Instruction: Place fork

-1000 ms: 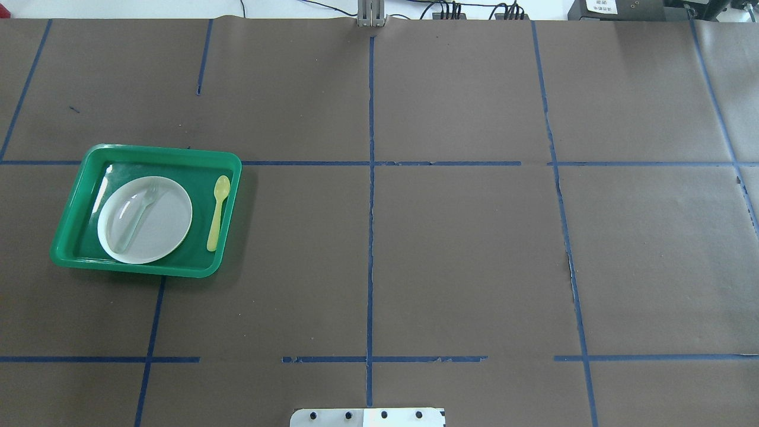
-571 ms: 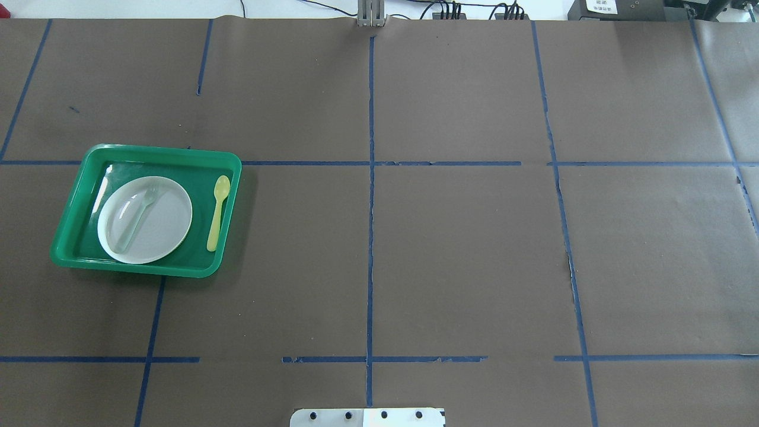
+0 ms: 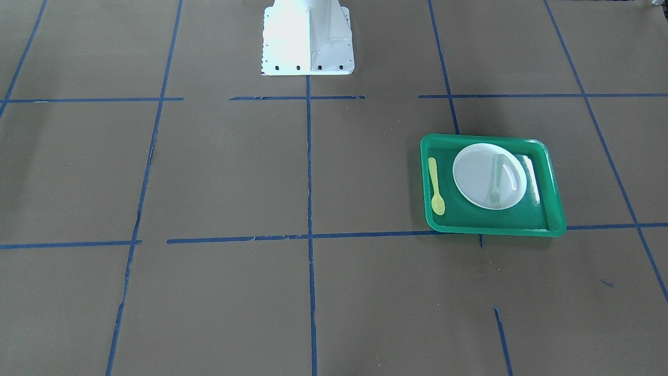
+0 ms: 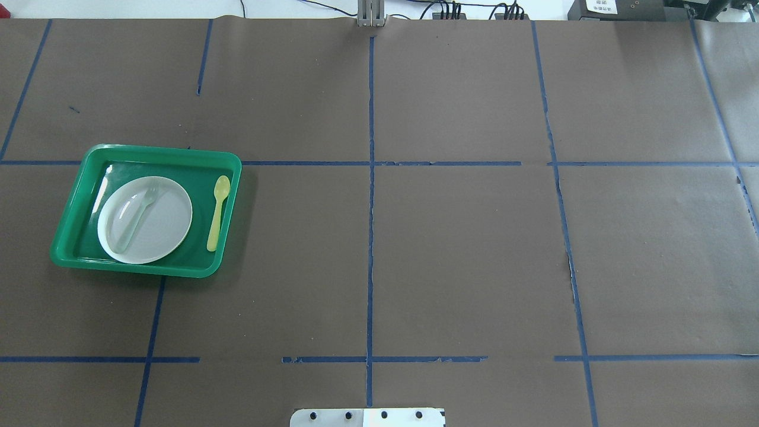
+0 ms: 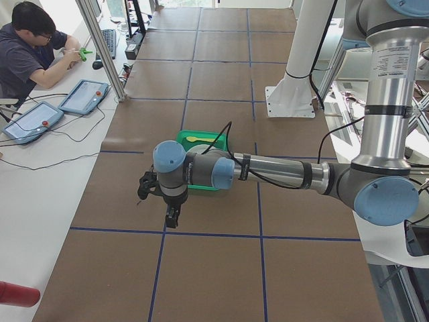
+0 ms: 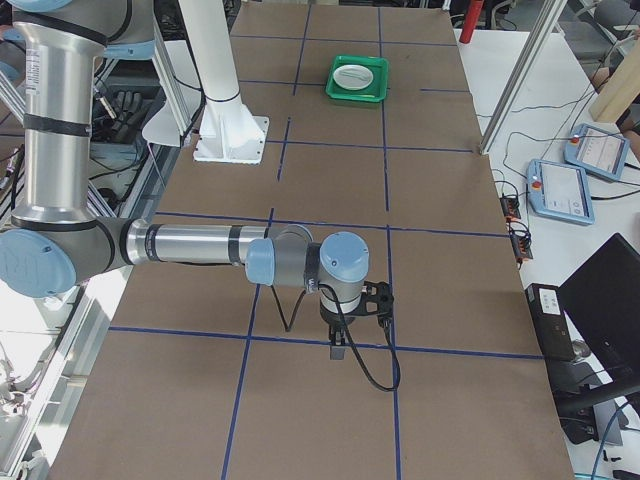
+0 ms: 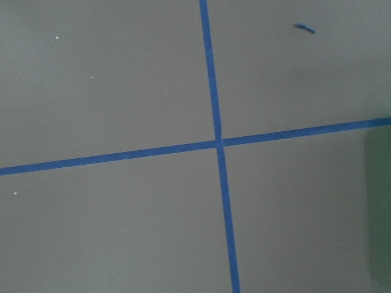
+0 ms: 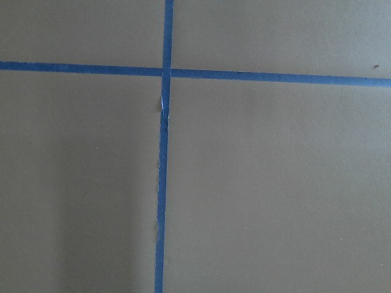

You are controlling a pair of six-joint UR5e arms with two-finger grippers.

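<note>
The pale grey-white fork lies slantwise on the white plate inside the green tray at the table's left. It also shows in the front view on the plate. My left gripper shows only in the exterior left view, pointing down over the table in front of the tray; I cannot tell if it is open. My right gripper shows only in the exterior right view, far from the tray; I cannot tell its state.
A yellow spoon lies in the tray to the right of the plate. Brown paper with blue tape lines covers the table. The robot's white base stands at the near edge. An operator sits beyond the table's far edge.
</note>
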